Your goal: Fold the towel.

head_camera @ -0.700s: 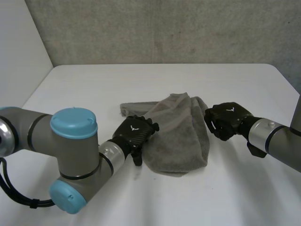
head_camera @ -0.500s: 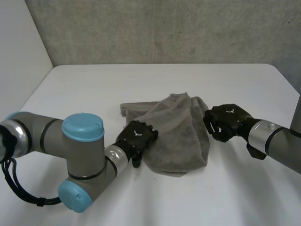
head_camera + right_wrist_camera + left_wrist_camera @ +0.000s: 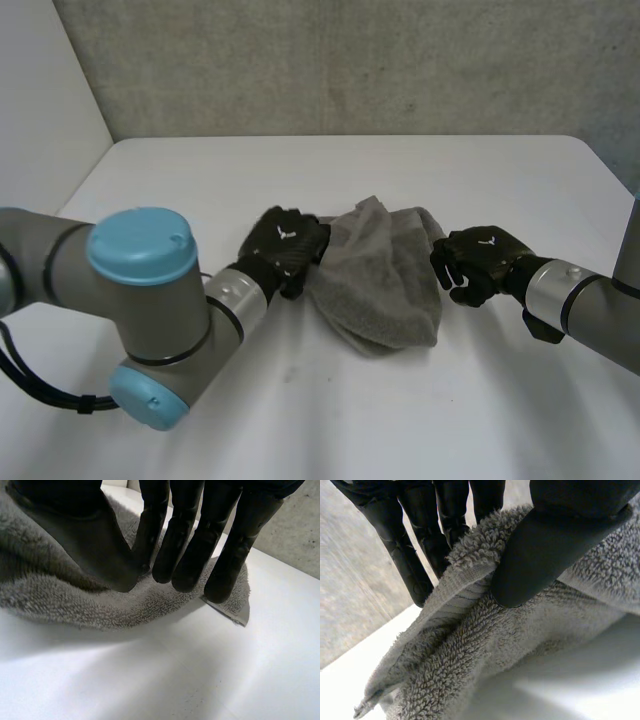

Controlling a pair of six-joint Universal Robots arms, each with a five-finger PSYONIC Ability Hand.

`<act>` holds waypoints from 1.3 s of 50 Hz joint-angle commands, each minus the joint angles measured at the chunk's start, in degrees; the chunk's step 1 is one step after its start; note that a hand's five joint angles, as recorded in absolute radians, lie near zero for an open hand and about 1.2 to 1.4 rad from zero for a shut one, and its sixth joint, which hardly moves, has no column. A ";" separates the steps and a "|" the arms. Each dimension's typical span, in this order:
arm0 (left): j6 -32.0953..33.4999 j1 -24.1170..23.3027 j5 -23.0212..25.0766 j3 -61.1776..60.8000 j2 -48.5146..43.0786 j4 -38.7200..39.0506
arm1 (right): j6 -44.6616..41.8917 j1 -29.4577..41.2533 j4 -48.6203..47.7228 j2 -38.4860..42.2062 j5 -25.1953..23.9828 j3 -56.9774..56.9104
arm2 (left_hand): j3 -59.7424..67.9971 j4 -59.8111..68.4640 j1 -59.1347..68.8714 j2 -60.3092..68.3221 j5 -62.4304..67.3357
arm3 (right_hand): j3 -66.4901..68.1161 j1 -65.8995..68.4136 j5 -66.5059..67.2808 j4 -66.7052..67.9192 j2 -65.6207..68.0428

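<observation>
Left robot hand [image 3: 285, 240] shifted farther back, pinching towel [image 3: 385, 285] edge, right robot hand [image 3: 478, 262] at opposite edge

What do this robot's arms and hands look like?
The left arm and right arm are thick grey tubes; the left's joints wear round light-blue caps. Silver collars join them to the black left robot hand and right robot hand, each marked with a small white emblem.

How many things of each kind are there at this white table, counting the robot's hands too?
Grey towel: 1
Black hands: 2, the left hand and the right hand
Total: 3
</observation>
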 commanded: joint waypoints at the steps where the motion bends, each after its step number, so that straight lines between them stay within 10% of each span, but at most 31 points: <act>1: -1.12 0.66 -0.09 -1.85 5.83 -0.05 | 0.00 0.00 0.70 -0.32 -0.18 -0.71 | 10.43 10.41 12.34 10.36 11.70 | -16.76 -16.77 -16.69 -16.90 -16.90; 7: -1.12 1.36 -1.50 -2.46 13.39 -3.29 | 0.53 -0.70 2.98 -0.50 0.26 -2.29 | 10.43 10.41 12.34 10.36 11.70 | -55.47 -55.48 -55.39 -55.60 -55.60; 31: -2.17 4.97 -3.26 -5.19 24.65 -12.44 | 7.65 11.34 -5.10 13.83 5.62 -12.23 | 10.43 10.41 12.34 10.36 11.70 | -55.05 -55.06 -54.97 -55.18 -55.18; 37: -4.72 5.85 -3.26 -4.84 26.23 -12.44 | 6.94 15.47 -5.27 20.95 10.01 -20.40 | 10.43 10.41 12.34 10.36 11.70 | -32.68 -32.68 -32.60 -32.81 -32.81; 41: -6.04 6.64 -3.26 -4.22 26.32 -12.36 | 6.94 15.91 -3.43 22.97 12.29 -25.31 | 10.43 10.41 12.34 10.36 11.70 | 14.39 14.38 14.46 14.25 14.25; 55: -6.30 12.79 -9.32 -4.13 24.74 -12.27 | 5.54 6.07 10.81 -10.25 5.36 -23.74 | 10.43 10.41 12.34 10.36 11.70 | 14.53 14.52 14.61 14.40 14.40; 65: -5.60 12.97 -9.06 -8.00 24.12 -14.11 | -23.70 -2.28 44.45 -11.48 3.07 -27.08 | 10.43 10.41 12.34 10.36 11.70 | 14.53 14.52 14.61 14.40 14.40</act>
